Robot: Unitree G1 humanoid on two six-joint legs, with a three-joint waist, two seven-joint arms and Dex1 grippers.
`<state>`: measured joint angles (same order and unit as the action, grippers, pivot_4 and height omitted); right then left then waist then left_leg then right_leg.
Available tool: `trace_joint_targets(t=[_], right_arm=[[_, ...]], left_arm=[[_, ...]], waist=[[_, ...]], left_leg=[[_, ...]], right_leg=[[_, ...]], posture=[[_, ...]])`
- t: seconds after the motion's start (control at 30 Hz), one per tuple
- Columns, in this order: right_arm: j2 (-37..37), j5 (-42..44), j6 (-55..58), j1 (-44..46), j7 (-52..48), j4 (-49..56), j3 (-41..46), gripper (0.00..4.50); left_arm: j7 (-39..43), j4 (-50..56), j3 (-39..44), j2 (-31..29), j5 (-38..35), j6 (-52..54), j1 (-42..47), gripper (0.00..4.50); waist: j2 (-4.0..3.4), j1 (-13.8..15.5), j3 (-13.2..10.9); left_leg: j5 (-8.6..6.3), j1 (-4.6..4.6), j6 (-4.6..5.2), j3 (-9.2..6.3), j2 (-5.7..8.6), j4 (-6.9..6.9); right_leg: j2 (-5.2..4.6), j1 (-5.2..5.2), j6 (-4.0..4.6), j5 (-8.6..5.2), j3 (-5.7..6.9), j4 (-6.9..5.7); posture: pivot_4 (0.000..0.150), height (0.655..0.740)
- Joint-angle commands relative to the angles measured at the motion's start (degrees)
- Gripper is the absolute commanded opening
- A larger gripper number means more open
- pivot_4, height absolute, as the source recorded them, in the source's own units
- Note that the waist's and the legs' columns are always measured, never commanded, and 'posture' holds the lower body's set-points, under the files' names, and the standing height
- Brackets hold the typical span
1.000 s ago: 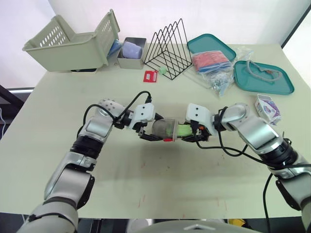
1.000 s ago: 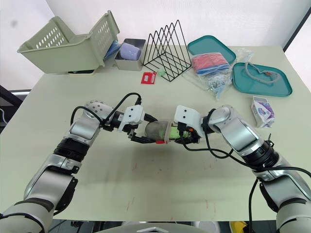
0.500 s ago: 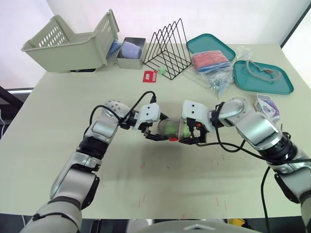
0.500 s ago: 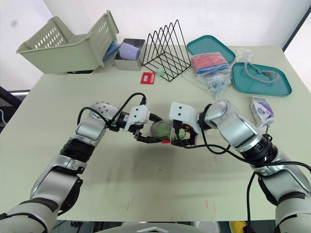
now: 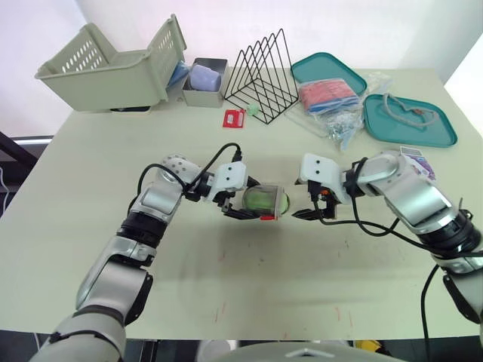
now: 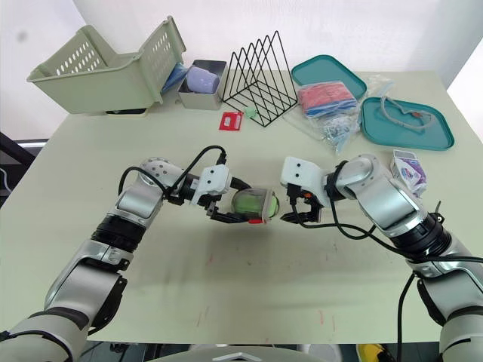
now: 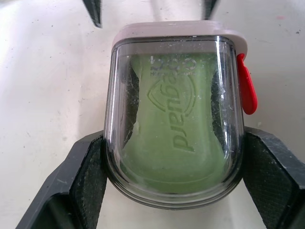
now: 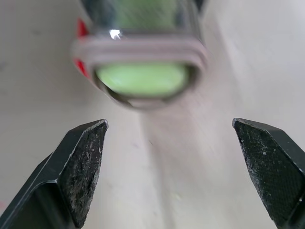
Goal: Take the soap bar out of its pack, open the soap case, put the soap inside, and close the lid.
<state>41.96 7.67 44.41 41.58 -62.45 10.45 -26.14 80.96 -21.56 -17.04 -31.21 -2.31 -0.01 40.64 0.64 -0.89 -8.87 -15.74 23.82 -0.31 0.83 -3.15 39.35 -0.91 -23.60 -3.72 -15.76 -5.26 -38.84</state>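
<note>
My left gripper (image 5: 251, 208) is shut on the clear soap case (image 5: 264, 200), holding it on its side just above the table. The green soap bar (image 7: 171, 133) lies inside the case, and a red latch (image 7: 247, 90) sticks out at the side. The case's grey-rimmed end (image 8: 138, 47) faces my right gripper, with the soap (image 8: 140, 78) showing through it. My right gripper (image 5: 306, 212) stands open a short way to the right of the case, touching nothing.
The soap's purple-and-white pack (image 5: 416, 167) lies at the table's right edge. Along the back stand a beige basket (image 5: 106, 68), a metal tin (image 5: 204, 81), a black wire rack (image 5: 263, 68), two teal trays (image 5: 407, 121) and a plastic bag (image 5: 339, 121). A red tag (image 5: 234, 118) lies nearby.
The soap, which stuck out of the case in my right gripper, has been pushed fully in. My right gripper has let go, opened and drawn back to the right.
</note>
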Motion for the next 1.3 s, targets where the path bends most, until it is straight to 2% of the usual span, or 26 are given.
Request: trace_joint_targets(t=[0.03, 0.1, 0.13, 0.2, 0.23, 0.27, 0.37, 0.63, 0.9, 1.07, 1.3], right_arm=[[0.4, 0.1, -2.4, -0.3, 0.3, -0.2, 3.0, 4.17], [0.2, 0.6, -3.3, -1.2, 0.1, 0.0, 3.2, 3.58], [0.0, 0.8, -3.4, -1.6, 0.0, 0.3, 3.2, 3.47], [-0.7, 1.1, -3.7, -2.4, 0.1, 0.9, 3.3, 2.34], [-1.2, 1.2, -3.7, -2.7, 0.3, 1.4, 3.2, 2.18], [-1.5, 1.2, -3.7, -3.0, 0.4, 1.8, 3.1, 1.45], [-2.7, 1.0, -3.8, -3.4, 0.4, 2.7, 2.5, 0.03], [-5.1, 0.2, -4.3, -2.6, 0.5, 2.5, 1.8, 0.03], [-3.7, -1.1, -6.7, -3.5, -0.4, 1.1, 2.3, 0.03], [-1.0, 0.4, -7.9, -5.0, -1.9, -1.1, 5.0, 0.03], [-0.9, 5.2, -7.0, -8.2, -1.7, -5.1, 11.8, 0.03]], left_arm=[[0.0, 1.1, 0.5, -0.2, -0.6, -0.9, 0.9, 3.45], [-0.2, 1.4, 0.6, 0.0, -0.8, -0.7, 0.9, 3.45], [-0.2, 1.5, 0.6, 0.1, -0.9, -0.7, 0.9, 3.45], [-0.3, 1.4, 0.6, 0.1, -0.9, -0.8, 0.9, 3.45], [-0.3, 1.5, 0.6, 0.1, -0.9, -0.8, 0.9, 3.45], [-0.3, 1.6, 0.6, 0.1, -0.9, -0.7, 0.9, 3.45], [-0.4, 1.7, 0.6, 0.1, -1.0, -0.6, 1.1, 3.45], [-0.5, 2.0, 0.7, 0.3, -1.0, -0.4, 1.2, 3.45], [-0.9, 2.5, 1.1, -0.2, -1.2, -0.1, 0.7, 3.45], [-1.5, 3.5, 2.0, -1.0, -1.9, 0.1, -0.3, 3.45], [-2.5, 4.1, 2.6, -1.6, -2.1, -0.2, -1.3, 3.45]], waist=[[0.00, 0.0, 0.0], [0.00, 0.0, 0.0], [0.00, 0.0, 0.0], [0.00, 0.0, 0.0], [0.00, 0.0, 0.0], [0.00, 0.0, 0.0], [0.00, 0.0, 0.0], [0.00, 0.0, 0.0], [0.00, 0.0, 0.0], [0.00, 0.1, 0.0], [0.00, 0.1, 0.0]], left_leg=[[0.00, 0.00, 0.00, 0.00, 0.00, 0.00], [0.00, 0.00, 0.00, 0.00, 0.00, 0.00], [0.00, 0.00, 0.00, 0.00, 0.00, -0.01], [0.00, 0.00, 0.00, 0.00, 0.00, -0.01], [0.00, 0.00, 0.00, 0.00, 0.00, -0.01], [0.00, 0.00, 0.00, 0.00, 0.00, -0.01], [0.00, 0.00, 0.00, -0.01, 0.00, 0.00], [0.00, 0.00, 0.00, 0.00, 0.00, 0.00], [0.00, 0.00, 0.00, 0.00, 0.00, 0.00], [0.00, 0.00, 0.00, 0.00, 0.00, 0.00], [0.00, 0.00, 0.00, 0.00, 0.00, 0.00]], right_leg=[[0.00, 0.00, 0.00, 0.00, 0.00, 0.00], [0.01, 0.00, 0.00, 0.00, 0.00, -0.01], [0.01, 0.00, 0.00, 0.00, 0.00, 0.00], [0.00, 0.00, 0.00, 0.00, 0.00, 0.01], [0.00, 0.00, 0.00, 0.00, 0.00, 0.00], [0.00, 0.00, 0.00, 0.00, 0.00, 0.00], [0.01, 0.00, 0.00, 0.00, 0.00, -0.01], [0.00, 0.00, 0.00, 0.00, 0.00, 0.00], [0.00, 0.00, 0.00, 0.00, 0.00, 0.00], [0.00, 0.01, 0.00, 0.00, 0.00, 0.00], [0.00, 0.01, 0.00, 0.00, 0.00, 0.00]], posture=[[0.150, 0.7400], [0.150, 0.7400], [0.150, 0.7400], [0.150, 0.7400], [0.150, 0.7400], [0.150, 0.7400], [0.150, 0.7400], [0.150, 0.7400], [0.150, 0.7400], [0.150, 0.7400], [0.150, 0.7400]])
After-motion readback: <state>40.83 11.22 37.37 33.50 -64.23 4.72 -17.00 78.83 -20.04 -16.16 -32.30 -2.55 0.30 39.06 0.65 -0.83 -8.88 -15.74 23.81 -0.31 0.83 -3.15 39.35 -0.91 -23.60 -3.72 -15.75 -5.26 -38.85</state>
